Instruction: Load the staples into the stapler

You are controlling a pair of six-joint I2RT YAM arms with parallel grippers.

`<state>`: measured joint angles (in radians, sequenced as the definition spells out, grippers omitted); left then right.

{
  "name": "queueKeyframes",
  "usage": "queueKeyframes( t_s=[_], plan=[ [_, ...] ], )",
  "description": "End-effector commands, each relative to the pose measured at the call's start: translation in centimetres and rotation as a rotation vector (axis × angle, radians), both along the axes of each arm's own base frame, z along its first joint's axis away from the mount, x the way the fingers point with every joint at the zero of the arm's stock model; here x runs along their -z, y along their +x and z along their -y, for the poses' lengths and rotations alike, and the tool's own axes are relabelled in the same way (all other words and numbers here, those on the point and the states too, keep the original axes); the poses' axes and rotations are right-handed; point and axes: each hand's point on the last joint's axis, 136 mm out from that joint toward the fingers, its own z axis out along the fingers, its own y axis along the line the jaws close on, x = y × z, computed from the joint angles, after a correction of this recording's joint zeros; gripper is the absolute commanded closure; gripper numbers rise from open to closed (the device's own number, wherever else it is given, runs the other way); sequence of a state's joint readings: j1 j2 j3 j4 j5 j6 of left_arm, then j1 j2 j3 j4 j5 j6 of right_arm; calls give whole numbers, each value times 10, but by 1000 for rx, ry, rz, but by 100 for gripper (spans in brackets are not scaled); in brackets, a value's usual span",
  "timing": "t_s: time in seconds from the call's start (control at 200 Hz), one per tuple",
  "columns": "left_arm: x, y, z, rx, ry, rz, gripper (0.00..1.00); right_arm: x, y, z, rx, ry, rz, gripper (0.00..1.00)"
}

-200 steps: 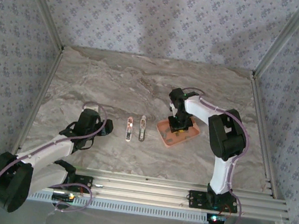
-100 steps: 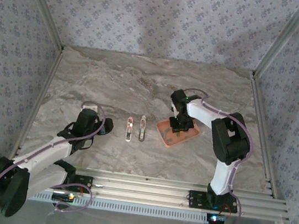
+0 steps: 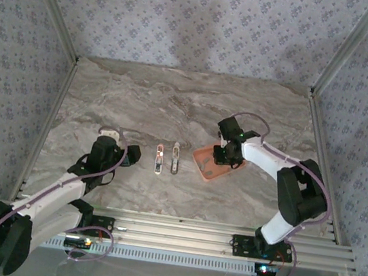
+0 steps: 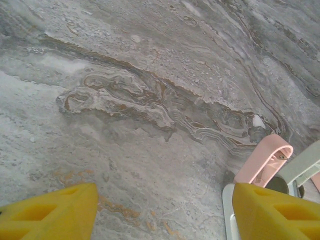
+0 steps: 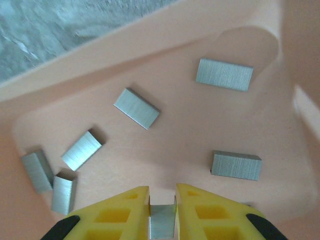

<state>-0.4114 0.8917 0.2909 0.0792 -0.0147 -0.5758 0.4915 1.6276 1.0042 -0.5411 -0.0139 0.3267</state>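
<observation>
Walls (image 3: 186,22) papered in a small blue-grey flower print are enclosing the scene on three sides, and a grey-brown marbled desk (image 3: 175,102) is spreading between them. Metal rails (image 3: 178,230) are running along its near edge.

The right arm (image 3: 288,180) is bending in from the near right, its wrist hanging over the salmon-pink tray (image 3: 208,169). The left arm (image 3: 61,186) is stretching low across the near left of the desk.

The tray is sitting right of centre, turned cornerwise to the desk edge. Just to its left, the stapler (image 3: 159,159) is lying as two slim parts side by side. In the left wrist view one pink rounded end of it (image 4: 262,162) is showing at the lower right.

The left tool (image 3: 125,154) is resting just left of the stapler. Its yellow fingers (image 4: 50,215) are standing wide apart with bare marble between them and nothing in their hold. The right-hand finger is sitting just beside the stapler's pink end.

The right tool (image 3: 225,159) is reaching down inside the tray. Seen from the right wrist, the right tool (image 5: 162,200) is closing narrowly on a single staple strip (image 5: 161,220), which is sitting between the two yellow tips against the tray floor (image 5: 175,130).

The other staples (image 5: 136,108) are lying loose and apart on that floor: one near the far right corner, one towards the middle, one on the right and three gathering at the left.
</observation>
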Motion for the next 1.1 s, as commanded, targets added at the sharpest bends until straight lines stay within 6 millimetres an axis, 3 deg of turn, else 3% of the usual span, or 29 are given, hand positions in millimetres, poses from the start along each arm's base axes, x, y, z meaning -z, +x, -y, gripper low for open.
queueKeyframes(
  t_s=[0.0,0.3,0.57,1.094],
  plan=[
    [-8,3,4,18,-22,41,29,-11,9,-4,60,53,68,80],
    [-6,2,4,24,-18,41,28,-17,8,-5,71,52,82,80],
    [-10,2,5,29,-40,89,28,-38,4,-12,114,33,190,80],
    [-13,1,13,126,3,191,27,-67,-18,-58,173,92,372,81]
  ],
)
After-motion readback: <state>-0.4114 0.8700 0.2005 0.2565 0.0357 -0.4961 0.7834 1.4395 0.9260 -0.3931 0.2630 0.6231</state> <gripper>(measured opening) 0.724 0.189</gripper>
